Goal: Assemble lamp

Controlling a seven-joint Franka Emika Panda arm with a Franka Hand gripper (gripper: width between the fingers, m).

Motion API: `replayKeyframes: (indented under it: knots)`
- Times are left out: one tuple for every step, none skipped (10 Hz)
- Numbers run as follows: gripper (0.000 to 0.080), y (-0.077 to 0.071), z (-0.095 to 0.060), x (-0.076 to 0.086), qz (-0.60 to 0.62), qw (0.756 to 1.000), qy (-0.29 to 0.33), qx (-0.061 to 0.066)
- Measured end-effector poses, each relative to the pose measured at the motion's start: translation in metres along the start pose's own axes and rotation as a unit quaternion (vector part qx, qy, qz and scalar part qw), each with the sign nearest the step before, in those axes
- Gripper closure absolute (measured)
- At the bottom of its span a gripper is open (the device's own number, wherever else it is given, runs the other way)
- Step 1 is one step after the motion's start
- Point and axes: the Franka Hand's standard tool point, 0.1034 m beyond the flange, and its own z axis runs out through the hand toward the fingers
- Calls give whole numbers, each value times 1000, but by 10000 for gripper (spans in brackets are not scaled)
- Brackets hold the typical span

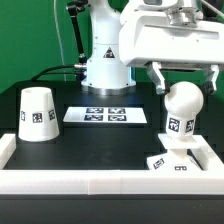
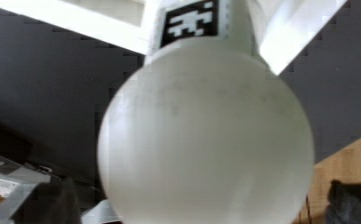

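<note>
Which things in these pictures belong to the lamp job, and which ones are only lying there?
Belong to the job:
- bulb, standing on the base, between the open tool's fingers
- base, near the white rail
- shade, standing apart at the exterior view's left

Only lying there:
- marker board, flat on the table
- white rail along the table's front edge

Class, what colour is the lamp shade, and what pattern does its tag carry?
The shade is white; its tag is a black-and-white square pattern. Shows best in the exterior view.
</note>
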Motion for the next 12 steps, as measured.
replayKeyframes:
  knots:
    - [100, 3, 5, -7, 1, 1000, -20, 4]
    - [100, 2, 7, -11, 3, 998, -65, 20]
    - [100, 2, 8, -7, 4, 995, -91, 29]
    - [100, 0, 9, -9, 6, 993, -110, 37]
    - [100, -5, 9, -13, 12, 987, -152, 51]
    - [100, -8, 9, -12, 13, 980, -189, 63]
    - [100, -10, 10, -12, 12, 974, -215, 71]
    - [100, -10, 13, -12, 9, 971, -226, 74]
    - [100, -9, 14, -12, 8, 972, -225, 73]
    - [100, -7, 15, -13, 7, 971, -226, 73]
    - [100, -3, 15, -14, 6, 972, -225, 73]
    - [100, -1, 15, -13, 7, 971, -225, 73]
